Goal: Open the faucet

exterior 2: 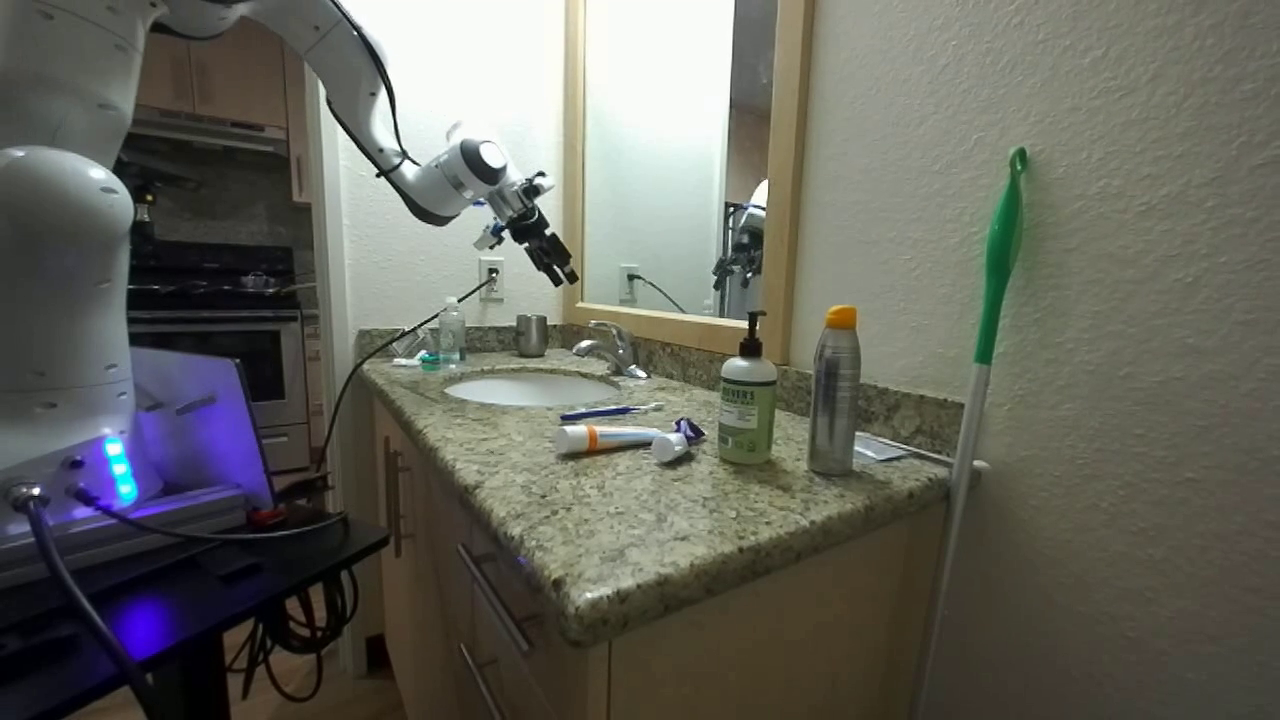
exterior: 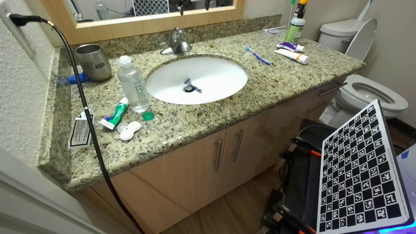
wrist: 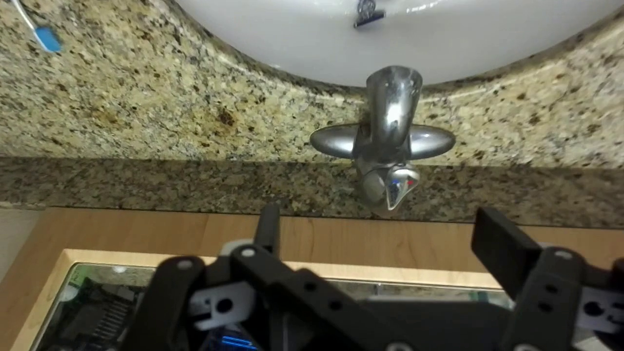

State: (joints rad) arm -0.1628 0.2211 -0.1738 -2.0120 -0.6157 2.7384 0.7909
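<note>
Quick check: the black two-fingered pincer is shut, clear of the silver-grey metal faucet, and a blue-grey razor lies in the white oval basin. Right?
Not quite: the pincer is open, not shut; the wrist view shows its black fingers spread apart. The rest stands: it is clear of the silver-grey metal faucet, and the blue-grey razor lies in the white oval basin.

In an exterior view the counter (exterior: 182,118) is seen from above its cup (exterior: 94,63) end, the gaze slanting down past the basin (exterior: 214,70) toward the mirror (exterior: 123,9) and, farther off, the toilet (exterior: 349,97). In an exterior view it is seen lengthwise from its opposite end, just above counter height, facing the outlet (exterior 2: 491,279). The wrist view looks down close on the faucet (wrist: 391,122). All three share faucet, basin and mirror; both exterior views take in the basin's whole rim.
</note>
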